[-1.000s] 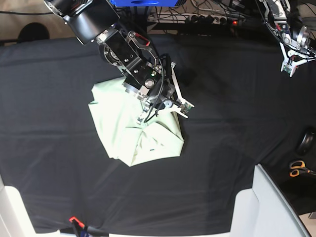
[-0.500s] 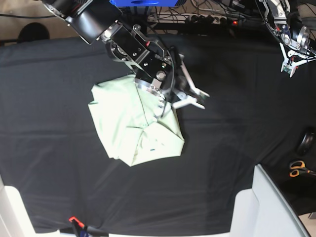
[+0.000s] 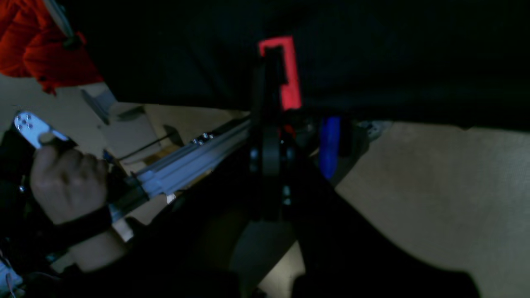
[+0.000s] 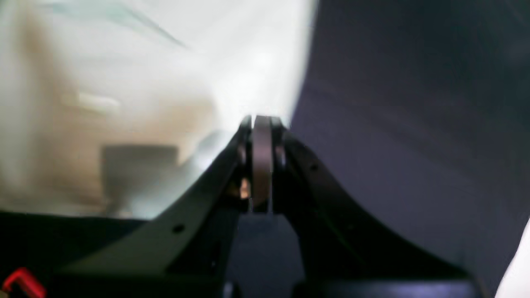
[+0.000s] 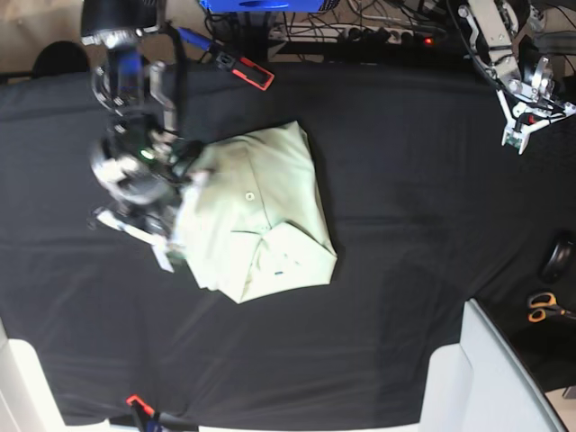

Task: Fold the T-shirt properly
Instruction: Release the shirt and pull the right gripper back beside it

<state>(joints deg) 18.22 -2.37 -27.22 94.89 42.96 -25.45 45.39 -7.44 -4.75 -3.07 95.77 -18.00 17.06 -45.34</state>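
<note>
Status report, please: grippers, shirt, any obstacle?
Right gripper shut, at the shirt's left edge, jaws empty as far as visible. Left gripper shut, far from the shirt. Shirt lies folded in a bundle. No obstacle near it.

The T-shirt [image 5: 261, 216] is soft, matt, pale mint cloth, creased where it is folded. The desk [image 5: 432, 225] is covered in black matt cloth, lightly wrinkled. The right gripper [image 4: 261, 124] has dark, matt, plastic-looking jaws. The left gripper [image 5: 520, 126] has dark, matt, plastic-looking jaws too. The scissors [image 5: 542, 308] have glossy orange plastic handles.
</note>
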